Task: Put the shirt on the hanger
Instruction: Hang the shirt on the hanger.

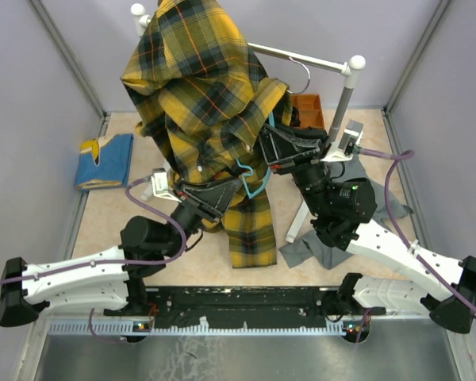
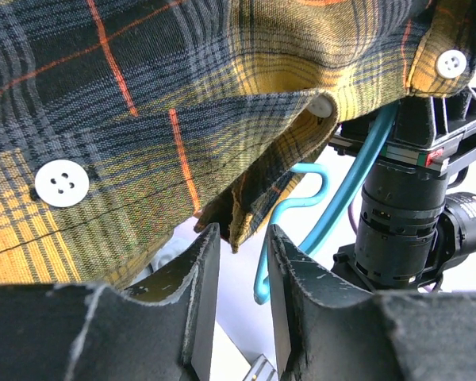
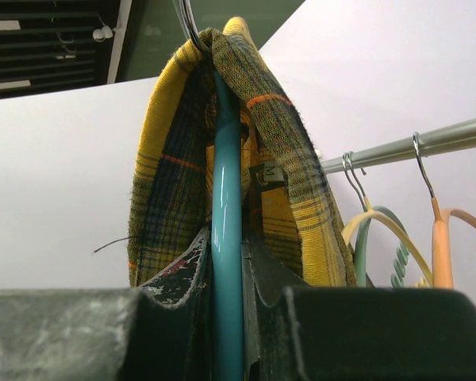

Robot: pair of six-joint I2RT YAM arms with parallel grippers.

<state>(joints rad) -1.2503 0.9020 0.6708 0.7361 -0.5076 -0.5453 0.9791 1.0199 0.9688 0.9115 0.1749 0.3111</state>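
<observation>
The yellow and black plaid shirt (image 1: 198, 87) hangs draped over the teal hanger (image 1: 254, 178), whose lower end sticks out under the cloth. My right gripper (image 1: 276, 147) is shut on the hanger and holds it up. In the right wrist view the hanger bar (image 3: 226, 198) runs up between the jaws of my right gripper (image 3: 226, 254), with shirt (image 3: 293, 159) folded over its top. My left gripper (image 1: 222, 193) is at the shirt's front edge. In the left wrist view my left gripper (image 2: 242, 238) is open, and a fold of shirt (image 2: 182, 95) hangs just at its tips, beside the hanger (image 2: 301, 206).
A white rail (image 1: 301, 57) on a post (image 1: 345, 103) crosses the back. Yellow (image 3: 381, 226), green (image 3: 363, 254) and orange (image 3: 440, 238) hangers hang on it. A blue folded cloth (image 1: 107, 161) lies at left. A grey garment (image 1: 325, 250) lies under the right arm.
</observation>
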